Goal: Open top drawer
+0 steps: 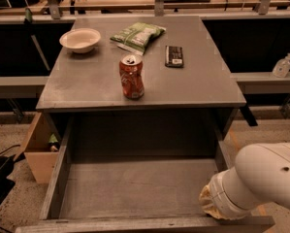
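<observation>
Since the top drawer (135,188) already stands well out, the gripper (211,206), open or closed I cannot tell, should leave the front edge just beside it gently.

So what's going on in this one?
A one-armed robot is working the top drawer of a grey cabinet. The drawer stands pulled well out, showing its flat grey inside. The gripper is low at the drawer's front right corner, largely hidden behind the white arm. On the cabinet top sit a red can, a white bowl, a green snack bag and a dark packet, none being handled.
</observation>
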`<action>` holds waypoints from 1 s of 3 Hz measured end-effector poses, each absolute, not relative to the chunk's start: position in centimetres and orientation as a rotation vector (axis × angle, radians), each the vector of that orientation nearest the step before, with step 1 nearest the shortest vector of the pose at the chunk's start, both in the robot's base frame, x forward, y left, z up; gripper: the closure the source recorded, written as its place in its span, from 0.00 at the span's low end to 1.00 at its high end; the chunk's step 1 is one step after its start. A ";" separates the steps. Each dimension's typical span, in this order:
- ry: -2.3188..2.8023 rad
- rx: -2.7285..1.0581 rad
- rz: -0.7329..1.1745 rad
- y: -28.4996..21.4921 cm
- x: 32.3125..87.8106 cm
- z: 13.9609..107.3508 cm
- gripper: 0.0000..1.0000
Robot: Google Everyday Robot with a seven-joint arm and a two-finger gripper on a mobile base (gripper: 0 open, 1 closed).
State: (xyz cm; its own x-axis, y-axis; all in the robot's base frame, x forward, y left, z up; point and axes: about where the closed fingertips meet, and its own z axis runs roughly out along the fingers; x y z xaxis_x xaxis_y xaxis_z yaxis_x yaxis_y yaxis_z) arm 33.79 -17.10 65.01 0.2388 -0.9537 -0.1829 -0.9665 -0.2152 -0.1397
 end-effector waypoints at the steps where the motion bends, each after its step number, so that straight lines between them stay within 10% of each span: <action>1: 1.818 -2.310 0.078 -17.5 32.3 65.2 0.83; 3: 1.817 -2.312 0.070 -17.6 32.3 65.4 0.36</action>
